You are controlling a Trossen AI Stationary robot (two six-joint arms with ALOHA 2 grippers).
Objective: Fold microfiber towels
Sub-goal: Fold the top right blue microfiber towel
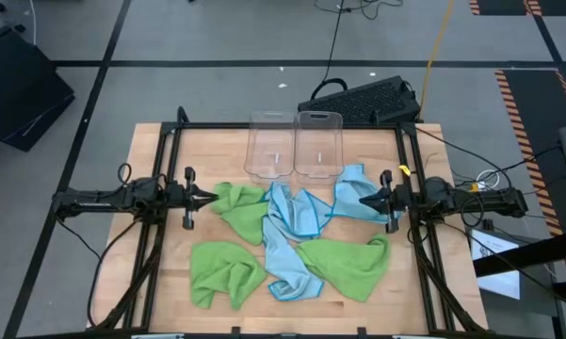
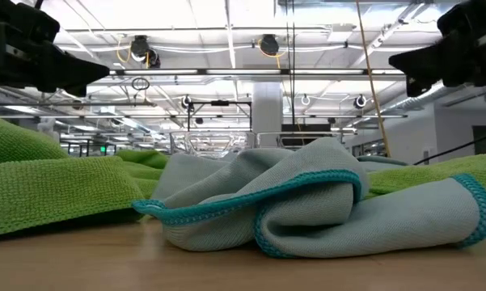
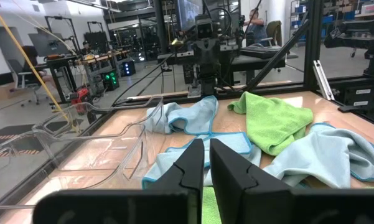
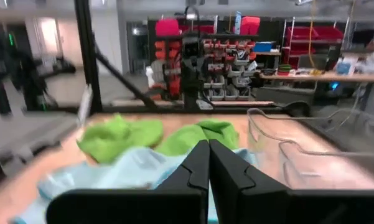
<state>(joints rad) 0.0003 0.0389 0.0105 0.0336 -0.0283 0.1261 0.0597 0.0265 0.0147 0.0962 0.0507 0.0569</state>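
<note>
Microfiber towels (image 1: 292, 247), lime green and light blue, are heaped crumpled mid-table, just before two clear bins (image 1: 294, 146). Left gripper (image 1: 210, 199) and right gripper (image 1: 364, 200) are held at opposite edges of the heap, fingers pressed together, empty.

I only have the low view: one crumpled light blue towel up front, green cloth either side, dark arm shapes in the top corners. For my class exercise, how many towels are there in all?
Observer: The high view shows three lime green towels and at least two light blue towels, all crumpled, none folded.
Operator: Where are the claws?
Observer: The left claw is beside a green towel at the pile's left edge; the right claw is over a blue towel at its right edge. Both are shut and empty.
Operator: Anything behind the pile?
Observer: Two clear bins, side by side at the far edge of the table.
</note>
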